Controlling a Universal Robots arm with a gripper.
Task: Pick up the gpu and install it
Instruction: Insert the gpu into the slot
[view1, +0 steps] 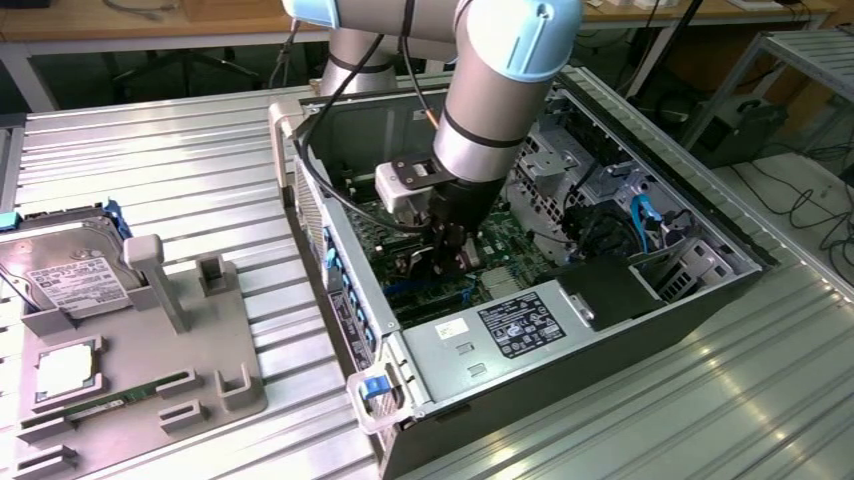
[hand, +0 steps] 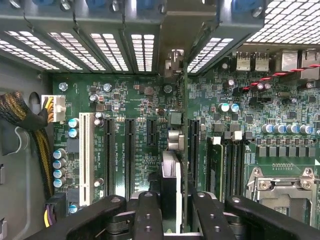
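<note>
The arm reaches down into an open computer case (view1: 627, 300) lying on its side on the ribbed metal surface (view1: 174, 170). The gripper (view1: 447, 255) is low inside the case, just above the green motherboard (view1: 514, 245).

In the wrist view the jaws are closed narrowly on the graphics card (hand: 172, 175), which is seen edge-on as a thin upright plate running straight out from between them toward the slotted rear wall (hand: 100, 50) of the case. One black finger (hand: 147, 215) presses against each face of the card. The far end of the card, with its silver bracket (hand: 176, 57), reaches the gap between the vented slot covers at that wall. The lower edge of the card sits down at the board; whether it is fully seated in a slot cannot be told.

To one side of the jaws stand a white slot (hand: 85, 157) and several black expansion slots (hand: 108, 155), with a bundle of yellow and black cables (hand: 25, 120) beyond them. To the other side are the memory slots (hand: 230, 165) and the metal processor socket (hand: 282, 187).

Well away from the jaws, outside the case toward the exterior view's left, a grey parts holder (view1: 147, 370) carries a hard drive (view1: 67, 275) with a white label and a green memory stick (view1: 114, 400).
</note>
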